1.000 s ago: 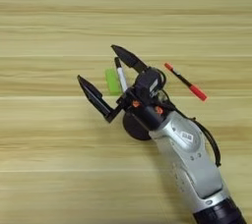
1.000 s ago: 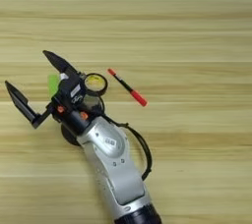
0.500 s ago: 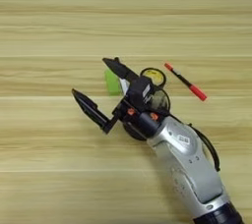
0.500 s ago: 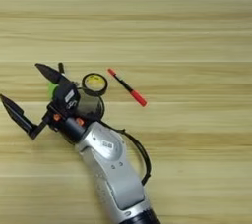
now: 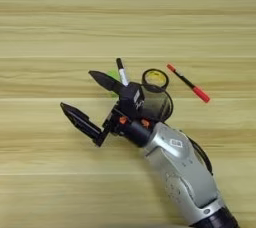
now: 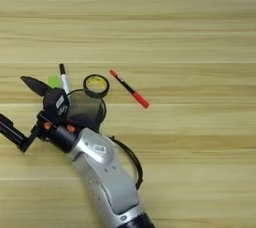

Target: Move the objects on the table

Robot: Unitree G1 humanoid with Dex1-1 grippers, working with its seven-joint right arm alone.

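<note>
We see the right gripper with its two black fingers spread wide and holding nothing, pointing toward ten o'clock above the table. The black mesh pen cup sits just at the gripper's three o'clock, partly hidden by the wrist. At the cup's twelve o'clock lies the tape roll; the red-capped pen lies at two o'clock, apart. The marker and green block sit together at ten o'clock, beside the upper finger.
</note>
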